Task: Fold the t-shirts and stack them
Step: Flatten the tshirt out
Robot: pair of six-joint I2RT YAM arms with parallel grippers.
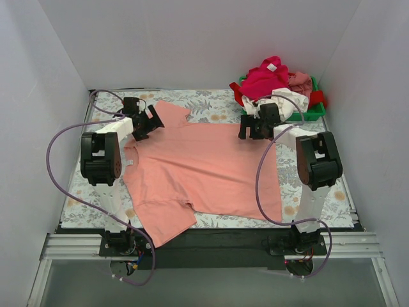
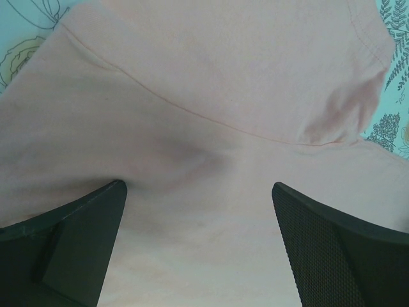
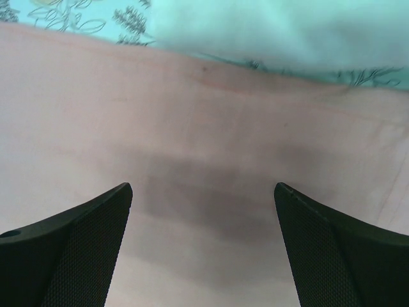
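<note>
The salmon-pink t-shirt (image 1: 204, 169) lies spread flat on the floral table cover, collar to the left, hem to the right. My left gripper (image 1: 146, 123) is open just above its far-left shoulder and sleeve; the left wrist view shows the sleeve seam (image 2: 211, 121) between the spread fingers (image 2: 77, 243). My right gripper (image 1: 254, 126) is open over the shirt's far-right hem corner; the right wrist view shows the far side edge (image 3: 211, 70) ahead of the spread fingers (image 3: 332, 243). Neither holds cloth. Magenta (image 1: 267, 75), white (image 1: 286, 99), red and dusty pink (image 1: 300, 80) shirts are heaped at the back right.
The heap sits in a green plastic tray (image 1: 316, 114) at the back right corner. White walls close in the left, back and right. The floral cover (image 1: 211, 102) shows along the far side and at the near left. The table's black front edge (image 1: 211, 240) runs below the shirt.
</note>
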